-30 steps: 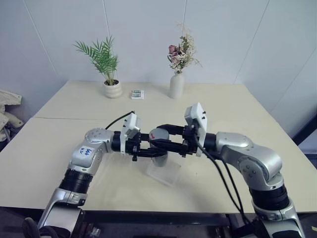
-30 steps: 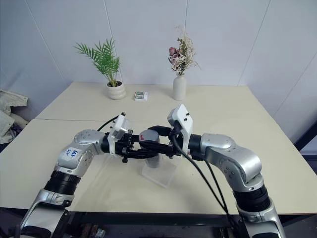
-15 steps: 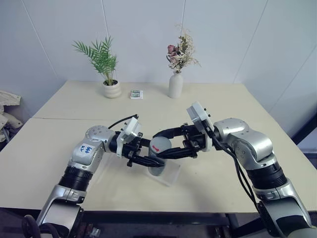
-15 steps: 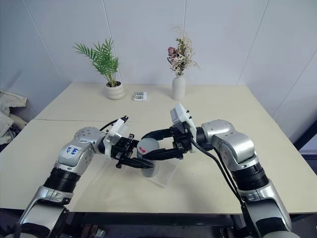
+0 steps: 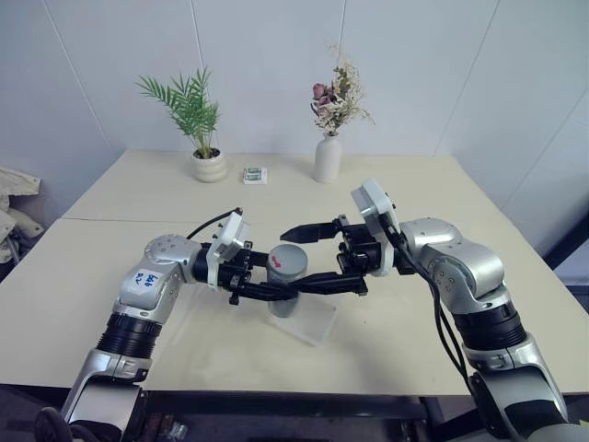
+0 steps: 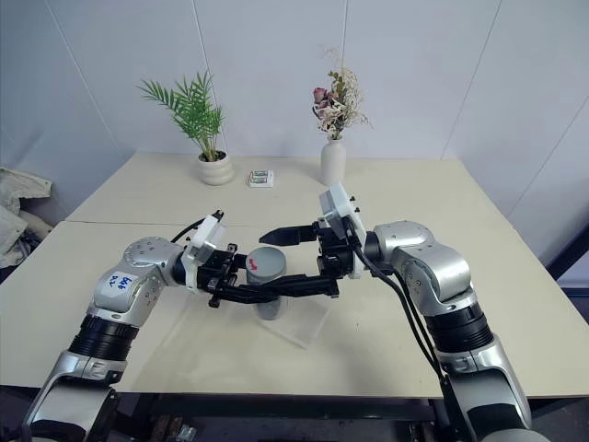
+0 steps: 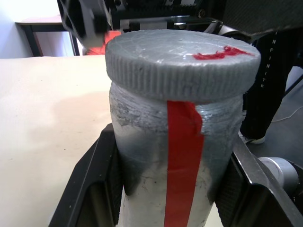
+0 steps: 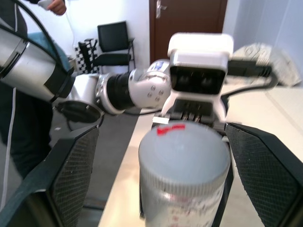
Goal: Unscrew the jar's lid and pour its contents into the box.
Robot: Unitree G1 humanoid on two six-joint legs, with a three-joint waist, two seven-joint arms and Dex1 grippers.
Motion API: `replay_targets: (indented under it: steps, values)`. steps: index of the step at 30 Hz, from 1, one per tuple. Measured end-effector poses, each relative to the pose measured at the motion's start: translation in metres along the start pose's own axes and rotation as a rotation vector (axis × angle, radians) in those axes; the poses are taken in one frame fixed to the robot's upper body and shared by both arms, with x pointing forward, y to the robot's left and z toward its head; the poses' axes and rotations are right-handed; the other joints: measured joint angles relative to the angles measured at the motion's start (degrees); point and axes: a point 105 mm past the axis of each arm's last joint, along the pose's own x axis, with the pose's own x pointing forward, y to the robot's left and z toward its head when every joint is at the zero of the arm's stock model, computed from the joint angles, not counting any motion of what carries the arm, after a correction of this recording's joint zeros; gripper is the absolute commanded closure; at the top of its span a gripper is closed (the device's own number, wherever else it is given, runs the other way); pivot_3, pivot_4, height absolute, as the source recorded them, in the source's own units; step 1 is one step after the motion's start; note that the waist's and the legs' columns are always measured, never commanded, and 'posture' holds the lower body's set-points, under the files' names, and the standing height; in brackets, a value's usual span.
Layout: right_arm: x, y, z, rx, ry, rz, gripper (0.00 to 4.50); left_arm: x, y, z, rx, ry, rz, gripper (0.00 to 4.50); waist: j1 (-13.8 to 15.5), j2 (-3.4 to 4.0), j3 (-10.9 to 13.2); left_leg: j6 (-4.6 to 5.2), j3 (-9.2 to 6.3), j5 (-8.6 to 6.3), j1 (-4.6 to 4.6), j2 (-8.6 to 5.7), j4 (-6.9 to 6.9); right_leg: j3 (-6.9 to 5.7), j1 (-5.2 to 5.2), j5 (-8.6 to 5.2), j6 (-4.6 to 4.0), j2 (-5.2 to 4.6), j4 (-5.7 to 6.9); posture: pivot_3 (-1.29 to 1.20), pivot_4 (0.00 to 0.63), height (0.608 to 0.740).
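At frame centre the left pincer [image 5: 276, 293] grips the jar [image 5: 285, 293] above the box [image 5: 317, 324]; the right pincer [image 5: 313, 256] gapes, released, around the lid [image 5: 291, 258]. Lid still on: unscrewing and pouring remain.

Hidden and cut-off parts

The contents are concealed behind the jar's [image 7: 175, 156] frosted wall and the lid [image 7: 182, 64]. The box [image 5: 308, 318] is partly covered by the jar. The jar's base is cut off in both wrist views.
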Motion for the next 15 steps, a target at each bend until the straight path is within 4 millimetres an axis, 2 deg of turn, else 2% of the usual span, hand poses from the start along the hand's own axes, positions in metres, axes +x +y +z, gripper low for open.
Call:
replay_targets:
  steps: [7,12,15]
  values:
    - [0.003,-0.009,0.002,-0.017,-0.034,-0.153,0.02,-0.005,0.006,-0.003,-0.001,-0.019,0.080,2.43,0.01,0.00,0.00,0.00,-0.01,0.00,0.00,0.00,0.01,0.00,0.00,0.00,0.00,0.00,0.02,0.00,0.150,0.740]
    - [0.023,-0.007,-0.004,-0.001,-0.004,-0.205,0.02,-0.001,0.017,-0.007,-0.008,-0.047,0.155,2.43,-0.04,0.00,0.00,-0.01,-0.01,0.00,0.01,0.01,0.00,0.00,-0.02,0.00,0.00,0.00,0.05,0.00,0.150,0.740]
    - [0.027,-0.007,-0.008,0.019,0.009,-0.234,0.02,-0.001,0.019,-0.008,-0.006,-0.042,0.171,2.43,0.06,0.00,0.00,-0.01,-0.01,0.00,0.00,-0.01,0.01,0.00,-0.01,0.00,0.00,-0.01,0.04,0.00,0.150,0.740]
